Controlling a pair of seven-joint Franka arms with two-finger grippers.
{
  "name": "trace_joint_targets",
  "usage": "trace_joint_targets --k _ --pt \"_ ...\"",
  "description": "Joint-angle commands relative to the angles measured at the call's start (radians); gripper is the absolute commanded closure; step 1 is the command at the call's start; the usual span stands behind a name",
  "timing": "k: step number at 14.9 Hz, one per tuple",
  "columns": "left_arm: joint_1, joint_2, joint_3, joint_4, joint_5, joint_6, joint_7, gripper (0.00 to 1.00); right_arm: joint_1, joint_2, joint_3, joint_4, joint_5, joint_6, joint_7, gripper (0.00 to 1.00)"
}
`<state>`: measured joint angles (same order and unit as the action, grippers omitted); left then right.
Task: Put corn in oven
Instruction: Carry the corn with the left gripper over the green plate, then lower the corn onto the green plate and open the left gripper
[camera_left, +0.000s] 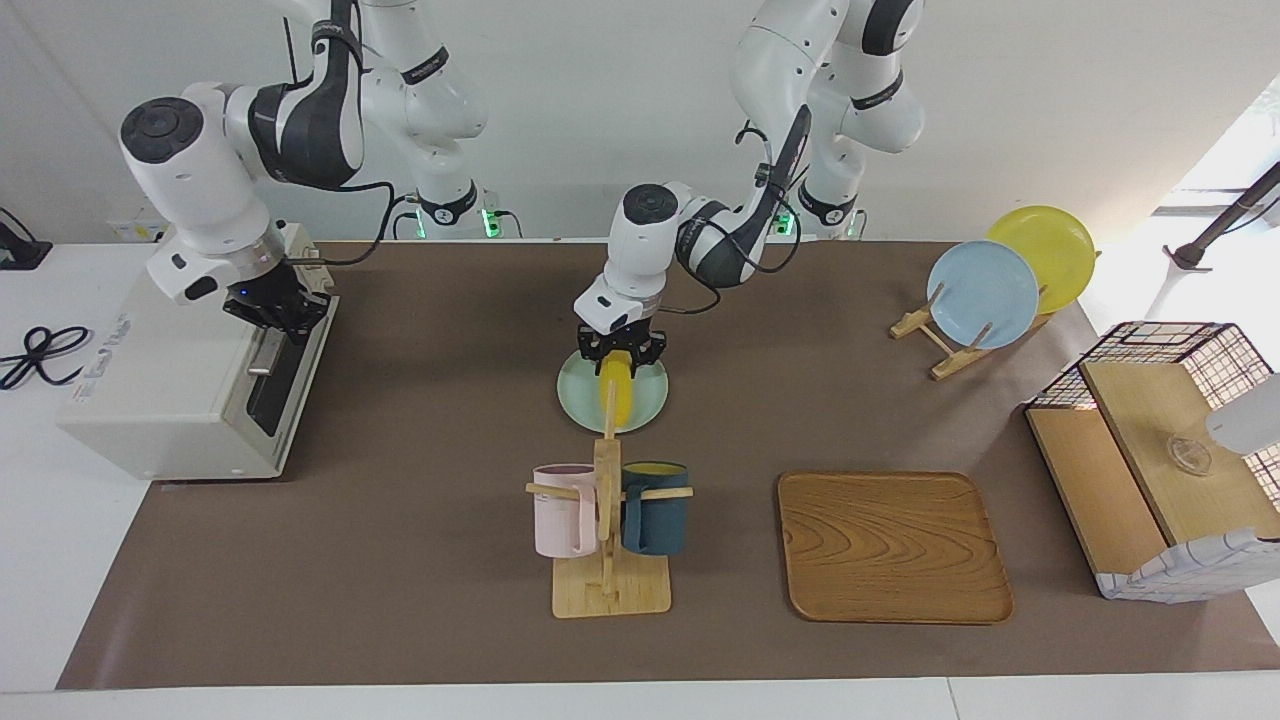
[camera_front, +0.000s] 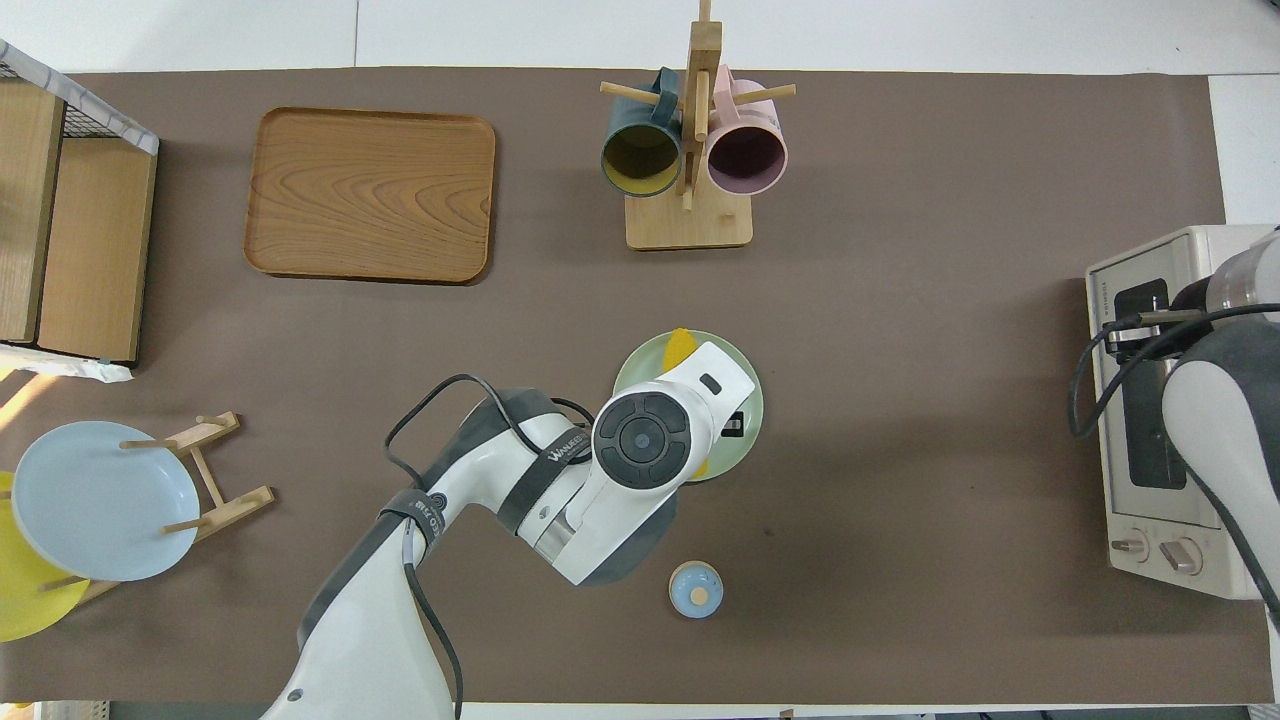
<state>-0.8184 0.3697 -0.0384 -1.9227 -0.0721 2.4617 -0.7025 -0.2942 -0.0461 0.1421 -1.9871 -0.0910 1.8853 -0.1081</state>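
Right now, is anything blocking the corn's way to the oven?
The table between looks open. The left hand holds the corn over the green plate. At the oven, the right hand is at the door with its fingers shut; the door appears closed.

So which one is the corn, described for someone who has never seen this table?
Start at the mug rack in the middle of the table; just nearer to the robots lies a pale green plate. Over it the left gripper holds the corn: a smooth yellow cob lying level, long and tapered, unlike the round yellow plate in the plate stand.
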Motion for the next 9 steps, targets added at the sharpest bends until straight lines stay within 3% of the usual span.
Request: trace_joint_targets --k 1,2,3,7,9 --pt "-0.018 -0.011 0.018 -0.009 -0.005 0.010 -0.005 0.97 -0.023 -0.014 0.004 -0.032 -0.004 0.011 -0.050 1.00" --pt "-0.018 -0.011 0.020 -0.012 -0.003 0.006 -0.002 0.56 -0.023 -0.014 0.004 -0.032 -0.006 0.009 -0.068 1.00" --pt "-0.018 -0.012 0.020 -0.013 -0.002 0.002 0.001 0.01 -0.023 -0.015 0.002 -0.032 -0.013 0.008 -0.074 1.00" --pt "-0.005 -0.029 0.020 -0.007 -0.001 -0.036 0.009 0.00 -0.028 -0.017 0.002 -0.033 -0.050 -0.009 -0.082 1.00" --pt "0.025 -0.081 0.025 -0.004 -0.001 -0.104 0.041 0.00 -0.040 -0.017 0.004 -0.033 -0.067 -0.008 -0.111 1.00"
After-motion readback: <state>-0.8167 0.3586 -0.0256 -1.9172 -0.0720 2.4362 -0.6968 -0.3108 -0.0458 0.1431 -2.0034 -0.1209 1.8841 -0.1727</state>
